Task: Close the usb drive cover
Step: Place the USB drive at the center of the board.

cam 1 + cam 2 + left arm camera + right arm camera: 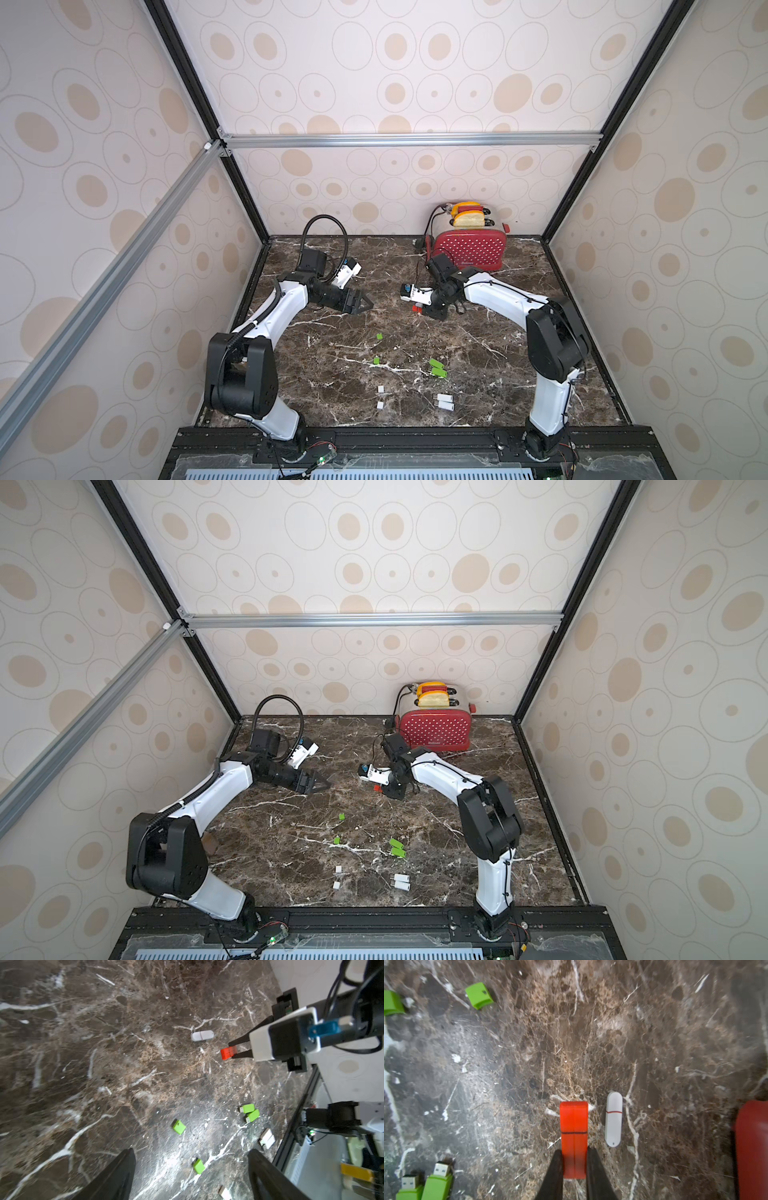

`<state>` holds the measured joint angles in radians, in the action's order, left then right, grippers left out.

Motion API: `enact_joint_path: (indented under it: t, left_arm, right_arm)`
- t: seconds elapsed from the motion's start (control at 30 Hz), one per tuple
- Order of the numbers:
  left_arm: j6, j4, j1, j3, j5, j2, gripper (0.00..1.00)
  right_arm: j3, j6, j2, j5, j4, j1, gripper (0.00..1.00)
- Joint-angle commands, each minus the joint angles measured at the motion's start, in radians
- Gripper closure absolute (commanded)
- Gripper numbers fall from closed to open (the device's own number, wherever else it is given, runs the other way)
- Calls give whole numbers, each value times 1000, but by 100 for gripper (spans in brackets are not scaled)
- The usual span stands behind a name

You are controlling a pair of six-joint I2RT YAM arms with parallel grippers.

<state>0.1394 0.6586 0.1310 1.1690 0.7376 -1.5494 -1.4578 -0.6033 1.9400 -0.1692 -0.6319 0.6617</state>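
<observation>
Right now my right gripper (574, 1150) is clenched on the red usb drive (573, 1126). It pinches the body end across its narrow sides, so the cover end sticks out free beyond the fingertips. I judge that is the reason for the hold: the cover end is left clear for a push from the other arm.

My left gripper (189, 1151) is released, jaws spread wide with nothing between them. It sits off to the left of the drive and well apart from it.

The drive is around the middle of the surface (478, 374), toward the far side, on the near side of the red toaster (471, 249). Whether it touches the surface or hangs just above it, I cannot tell.

It is a bright orange-red block with a thin dark seam across it where cover meets body. The two parts sit flush and no metal plug shows, so I judge the cover seated.

A white capped drive (613, 1119) lies just beside it, parallel, with a fine red ring at its seam. Nearer to me, the green drives (437, 1183) lie with bare plugs and their green caps (479, 995) loose, apart from them. I take those as not yet closed.
</observation>
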Motion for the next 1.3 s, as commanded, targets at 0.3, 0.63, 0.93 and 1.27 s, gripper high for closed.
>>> enact_joint_path:
  t: [0.3,0.63,0.93,1.27]
  left_arm:
    - [282,83,11,-33,-182,55,9]
    - [325,102,56,-29,-236,45,7]
    - [349,107,84,-32,-277,42,6]
    - [315,66,131,-36,-333,23,6]
  right_arm:
    - [-58,16,108,42,-106,-1,96]
    - [-80,7,169,110,-111,-1,96]
    - [-83,11,183,125,-99,10,70]
    - [-52,71,64,55,-80,10,40]
